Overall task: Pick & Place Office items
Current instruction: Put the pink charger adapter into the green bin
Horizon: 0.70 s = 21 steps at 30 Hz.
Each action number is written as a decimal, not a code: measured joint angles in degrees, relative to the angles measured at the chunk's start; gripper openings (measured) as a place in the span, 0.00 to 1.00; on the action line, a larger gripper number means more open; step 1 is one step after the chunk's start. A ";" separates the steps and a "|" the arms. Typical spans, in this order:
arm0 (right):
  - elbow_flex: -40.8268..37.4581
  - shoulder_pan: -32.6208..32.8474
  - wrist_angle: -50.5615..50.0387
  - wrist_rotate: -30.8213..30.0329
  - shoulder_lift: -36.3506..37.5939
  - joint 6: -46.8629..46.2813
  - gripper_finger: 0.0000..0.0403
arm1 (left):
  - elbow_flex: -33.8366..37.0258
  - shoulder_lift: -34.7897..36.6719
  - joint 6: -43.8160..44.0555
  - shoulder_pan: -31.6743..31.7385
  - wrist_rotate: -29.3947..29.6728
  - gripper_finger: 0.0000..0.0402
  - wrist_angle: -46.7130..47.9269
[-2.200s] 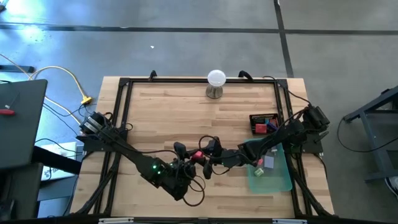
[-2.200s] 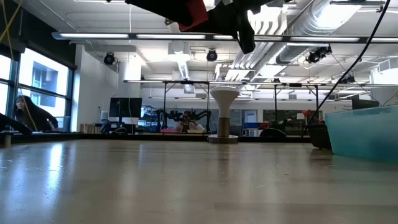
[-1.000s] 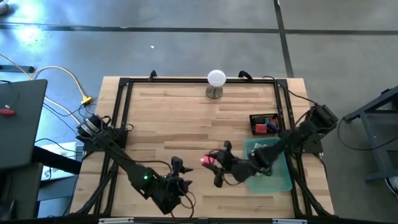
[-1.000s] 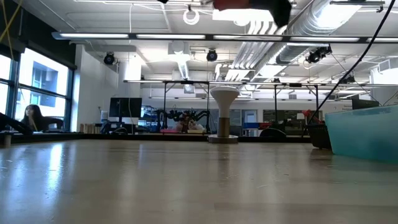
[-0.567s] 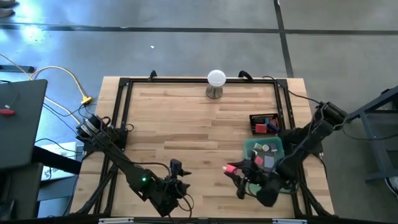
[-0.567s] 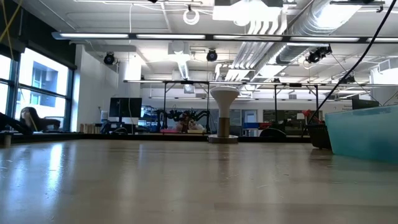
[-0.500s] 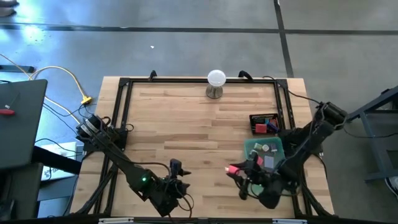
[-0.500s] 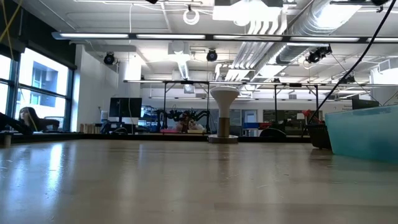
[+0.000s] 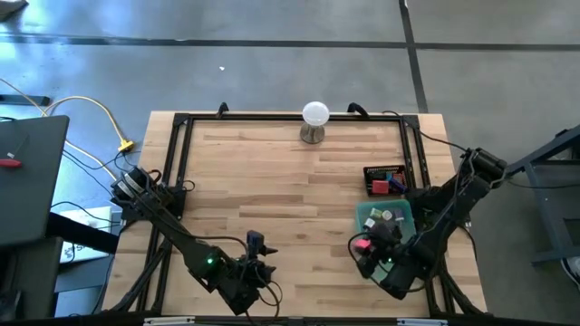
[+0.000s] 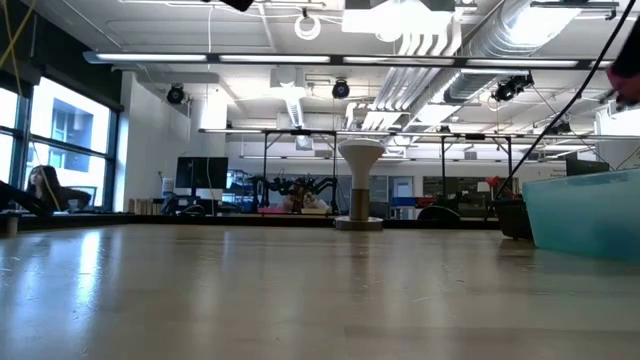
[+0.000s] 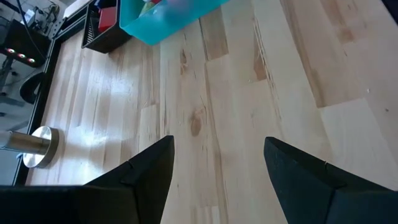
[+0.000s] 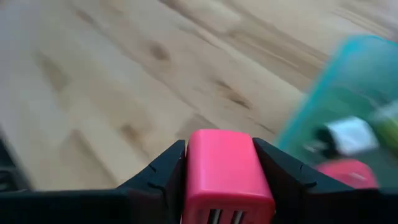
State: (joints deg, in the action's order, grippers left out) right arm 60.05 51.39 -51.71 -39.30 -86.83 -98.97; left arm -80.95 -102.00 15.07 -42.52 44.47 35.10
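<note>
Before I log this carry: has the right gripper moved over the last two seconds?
Yes. In the high view the right gripper, shut on the pink piece, went from mid-table rightward to the green tray.

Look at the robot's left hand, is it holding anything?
No, the left hand is open, with only bare wooden table showing between its two dark fingers.

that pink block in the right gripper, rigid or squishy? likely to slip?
Probably rigid: the pink block keeps square edges between the right gripper fingers. Its faces look smooth, so it might slip. Being small, it is likely light and should drop flat in the green tray, not roll.
</note>
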 joint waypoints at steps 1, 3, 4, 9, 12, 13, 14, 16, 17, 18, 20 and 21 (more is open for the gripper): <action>0.00 0.00 -2.02 0.80 0.00 -2.08 0.37 | 0.00 0.00 0.00 0.00 0.00 0.59 0.35; 0.00 0.00 -6.19 2.82 0.00 -6.14 0.37 | 0.00 0.00 0.00 0.00 0.00 0.59 0.96; 0.00 0.00 -8.14 3.80 -0.02 -8.11 0.37 | 0.00 0.00 0.01 0.00 0.00 0.59 1.07; 0.00 0.00 -13.67 8.17 -0.02 -13.68 0.37 | 0.00 0.00 0.00 0.02 -1.84 0.59 1.15; 0.01 0.00 -14.52 10.08 -0.30 -15.20 0.37 | 0.02 0.00 0.00 0.02 -2.49 0.59 1.21; 0.00 0.00 -14.44 10.66 -0.55 -15.36 0.37 | 0.02 0.00 0.00 0.02 -2.51 0.59 1.22; 0.02 0.00 -14.34 11.40 -0.78 -15.64 0.37 | 0.02 0.00 0.00 0.02 -2.56 0.59 1.22; 0.02 0.00 -14.09 12.88 -1.56 -16.50 0.37 | 0.02 0.00 0.16 0.02 -2.60 0.59 1.23; 0.02 0.00 -14.02 13.89 -1.96 -16.97 0.37 | 0.02 0.00 0.29 0.02 -2.62 0.59 1.21; 0.02 -0.01 -13.96 14.86 -2.59 -17.76 0.37 | 0.02 0.02 0.33 0.02 -2.62 0.59 1.21; 0.02 0.00 -13.74 17.02 -3.95 -18.36 0.37 | 0.02 0.02 0.40 0.02 -2.62 0.59 1.21; 0.02 0.00 -13.72 18.02 -4.71 -18.45 0.37 | 0.02 0.02 0.55 0.02 -2.64 0.59 1.19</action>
State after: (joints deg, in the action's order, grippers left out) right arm 60.07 51.40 -65.43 -21.28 -91.54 -117.42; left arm -80.93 -101.97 15.62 -42.50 41.83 36.30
